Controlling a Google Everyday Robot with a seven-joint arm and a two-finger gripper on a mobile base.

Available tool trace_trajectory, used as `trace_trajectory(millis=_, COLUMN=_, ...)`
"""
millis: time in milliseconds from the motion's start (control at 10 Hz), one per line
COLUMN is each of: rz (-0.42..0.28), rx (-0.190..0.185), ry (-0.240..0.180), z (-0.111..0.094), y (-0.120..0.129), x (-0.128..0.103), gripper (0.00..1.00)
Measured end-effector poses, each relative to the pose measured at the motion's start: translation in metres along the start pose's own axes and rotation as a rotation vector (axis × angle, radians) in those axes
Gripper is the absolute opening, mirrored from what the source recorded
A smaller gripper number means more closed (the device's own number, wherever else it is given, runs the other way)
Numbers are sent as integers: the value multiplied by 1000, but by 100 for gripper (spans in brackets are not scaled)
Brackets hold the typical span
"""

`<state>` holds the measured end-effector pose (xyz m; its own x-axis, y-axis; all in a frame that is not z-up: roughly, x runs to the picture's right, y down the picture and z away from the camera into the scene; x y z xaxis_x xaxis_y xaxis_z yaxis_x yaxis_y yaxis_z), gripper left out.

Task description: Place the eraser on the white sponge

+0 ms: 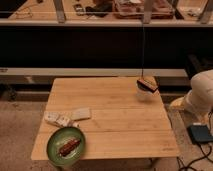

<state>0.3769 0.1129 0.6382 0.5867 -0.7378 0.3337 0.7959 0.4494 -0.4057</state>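
Observation:
The eraser (147, 83), tan on top and dark at the side, is at the far right corner of the wooden table (120, 127). It lies on or right behind a small white cup (144, 94); I cannot tell which. The white sponge (81, 113), a flat off-white slab, lies on the left half of the table, well away from the eraser. My gripper shows in the camera view. It and a white rounded part of my arm (202, 95) are visible at the right edge, beside the table and away from both objects.
A lumpy white packet (57, 119) lies just left of the sponge. A green plate (54, 145) with brown food sits at the front left corner. A dark flat box (200, 134) with a cable lies on the floor to the right. A dark counter runs behind the table.

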Motion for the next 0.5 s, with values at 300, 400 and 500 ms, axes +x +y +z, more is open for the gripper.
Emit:
trace_trajectory(millis=300, rz=-51, rx=12, ry=18, z=-4, y=-10, x=12, gripper=80)
trace_trajectory(millis=400, rz=-124, rx=38, ry=28, z=-8, y=-25, x=18, gripper=80)
trace_trajectory(millis=500, rz=-177, rx=58, ry=32, z=-11, y=-33, x=21, gripper=80)
